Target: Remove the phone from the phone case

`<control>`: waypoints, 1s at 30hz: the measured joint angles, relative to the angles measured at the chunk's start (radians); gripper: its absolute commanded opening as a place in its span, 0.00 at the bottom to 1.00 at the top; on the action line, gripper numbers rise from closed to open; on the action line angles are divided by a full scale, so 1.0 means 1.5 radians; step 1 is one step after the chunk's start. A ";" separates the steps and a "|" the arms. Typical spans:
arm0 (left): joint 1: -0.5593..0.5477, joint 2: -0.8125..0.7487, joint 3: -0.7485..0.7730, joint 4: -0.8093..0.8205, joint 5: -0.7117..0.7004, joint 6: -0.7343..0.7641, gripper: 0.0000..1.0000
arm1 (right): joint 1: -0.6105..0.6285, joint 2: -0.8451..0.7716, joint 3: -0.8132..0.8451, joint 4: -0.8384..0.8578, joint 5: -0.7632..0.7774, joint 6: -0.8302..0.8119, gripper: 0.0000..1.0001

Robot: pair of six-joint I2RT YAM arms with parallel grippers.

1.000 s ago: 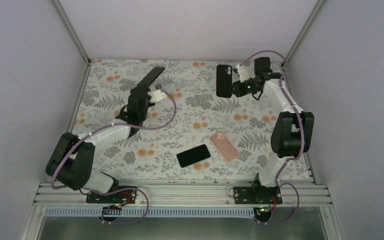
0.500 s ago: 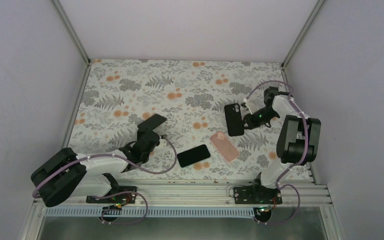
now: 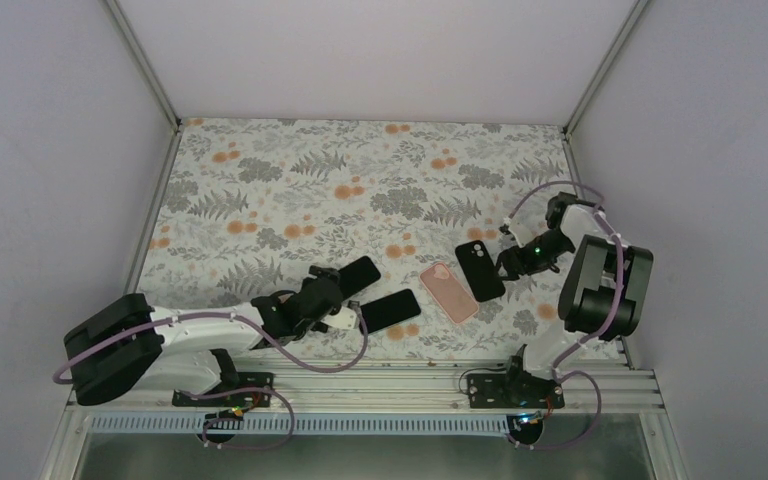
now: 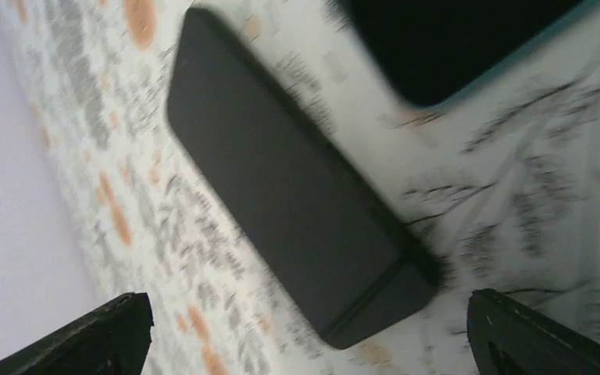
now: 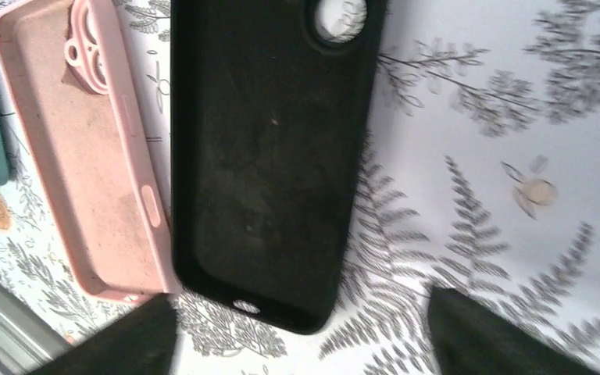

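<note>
A dark phone lies flat on the flowered cloth, bare and out of any case. My left gripper stands open over its near end, and neither finger touches it. The black phone case lies empty with its inside up, its camera hole at the far end. Wide open at the near end of this case is my right gripper, with its fingers apart from the case.
An empty pink case lies right beside the black case on its left. A second phone with a teal edge lies just right of the dark phone. The metal rail runs along the near edge.
Both arms came down from the back toward the front. The left one set the phone on the cloth and opened. The right one laid the black case beside the pink case and opened.
</note>
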State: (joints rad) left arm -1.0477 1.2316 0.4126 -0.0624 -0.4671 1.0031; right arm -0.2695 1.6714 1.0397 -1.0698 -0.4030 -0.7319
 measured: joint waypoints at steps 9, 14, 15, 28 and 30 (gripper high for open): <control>0.019 -0.058 0.070 -0.167 0.113 -0.022 1.00 | -0.026 -0.071 0.096 -0.028 0.021 -0.011 1.00; 0.149 -0.112 0.217 -0.200 0.196 -0.019 1.00 | -0.026 -0.110 0.237 -0.054 -0.060 -0.004 1.00; 0.180 -0.114 0.247 -0.202 0.213 -0.018 1.00 | -0.026 -0.122 0.263 -0.048 -0.080 0.004 1.00; 0.789 0.054 0.573 -0.249 0.566 -0.209 1.00 | -0.025 -0.355 0.091 0.299 -0.217 0.242 1.00; 0.829 0.051 0.554 -0.249 0.609 -0.241 1.00 | -0.025 -0.343 0.065 0.317 -0.213 0.257 1.00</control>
State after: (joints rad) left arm 0.1951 1.3087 1.2434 -0.4362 0.4465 0.6411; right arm -0.3073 1.1568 1.1374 -0.5941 -0.7227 -0.3470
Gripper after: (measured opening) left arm 0.999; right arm 0.997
